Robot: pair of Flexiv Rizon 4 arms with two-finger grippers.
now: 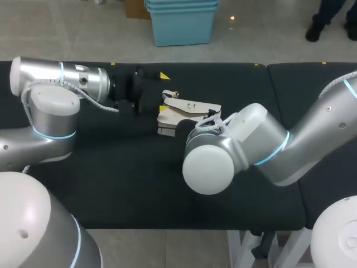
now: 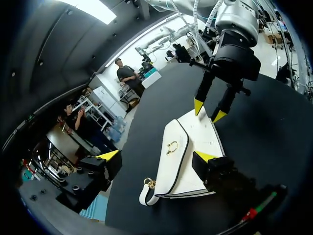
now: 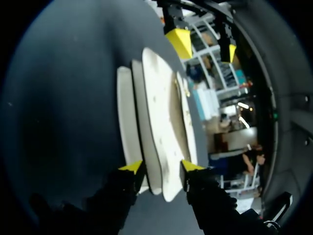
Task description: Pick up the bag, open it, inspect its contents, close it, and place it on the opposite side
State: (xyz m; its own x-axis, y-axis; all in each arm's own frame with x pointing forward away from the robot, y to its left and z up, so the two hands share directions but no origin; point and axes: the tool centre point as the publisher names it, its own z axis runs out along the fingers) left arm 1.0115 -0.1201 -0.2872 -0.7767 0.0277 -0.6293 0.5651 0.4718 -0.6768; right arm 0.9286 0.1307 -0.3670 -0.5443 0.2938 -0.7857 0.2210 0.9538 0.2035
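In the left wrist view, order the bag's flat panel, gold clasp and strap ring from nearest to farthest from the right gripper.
From the right gripper:
1. Flat panel, right by it, at the far end of the bag.
2. Gold clasp, about midway along the bag.
3. Strap ring, at the opposite end, farthest.

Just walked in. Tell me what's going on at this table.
Two robot arms are working on a white bag that lies on the black table. The left gripper is at one end, its fingers open wide with the bag ahead of them. The right gripper is at the opposite end. The bag is not yet lifted and its flap looks shut.
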